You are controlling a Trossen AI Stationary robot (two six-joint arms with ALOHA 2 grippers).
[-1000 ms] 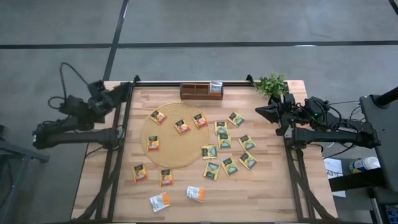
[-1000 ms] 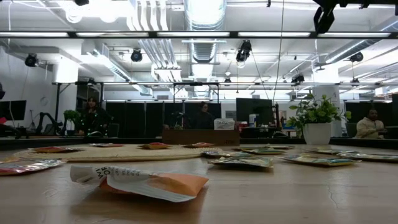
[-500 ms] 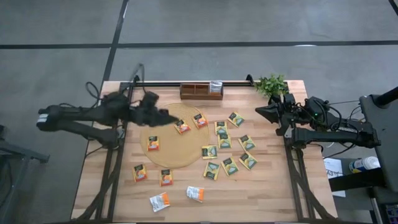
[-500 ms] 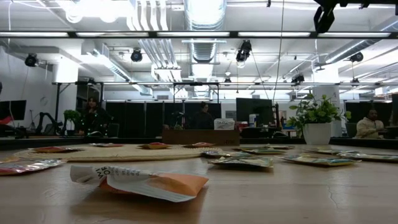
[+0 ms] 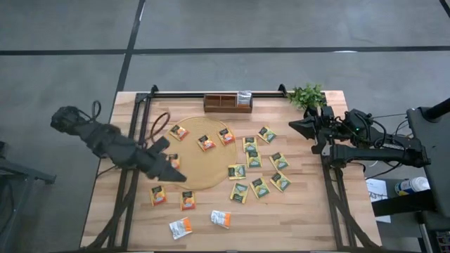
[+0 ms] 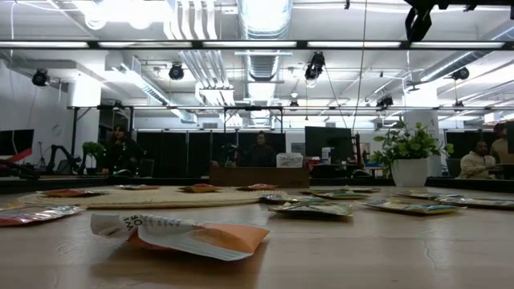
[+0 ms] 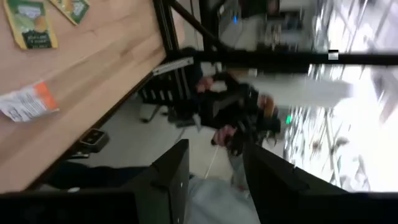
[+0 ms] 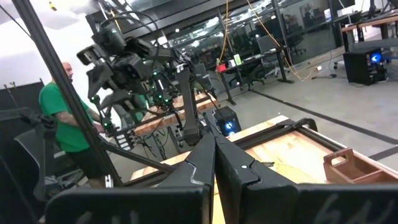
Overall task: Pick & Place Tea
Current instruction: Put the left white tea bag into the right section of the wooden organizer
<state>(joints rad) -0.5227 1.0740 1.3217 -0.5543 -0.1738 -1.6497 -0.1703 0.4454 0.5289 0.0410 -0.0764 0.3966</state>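
Many small tea sachets lie flat on the table. Orange ones (image 5: 205, 143) rest on the round tan mat (image 5: 200, 176), green-yellow ones (image 5: 260, 187) lie to its right, and white ones (image 5: 181, 228) (image 6: 185, 233) sit near the near edge. One white sachet (image 5: 244, 98) stands in the wooden tray (image 5: 223, 104). My left gripper (image 5: 172, 172) (image 7: 214, 152) is open above the mat's left edge, partly over an orange sachet (image 5: 173, 160). My right gripper (image 5: 294, 127) (image 8: 214, 146) is shut and waits at the table's right edge.
A potted plant (image 5: 306, 95) (image 6: 408, 156) stands at the far right corner, next to my right arm. A black rail (image 5: 211, 93) runs along the far edge behind the tray. Two orange sachets (image 5: 157, 195) lie just nearer than the mat. People sit in the room beyond.
My left arm has swung out from the table's far left corner over the mat's far left part, then toward the near edge, and is now above the mat's left near rim. The sachets have not moved.
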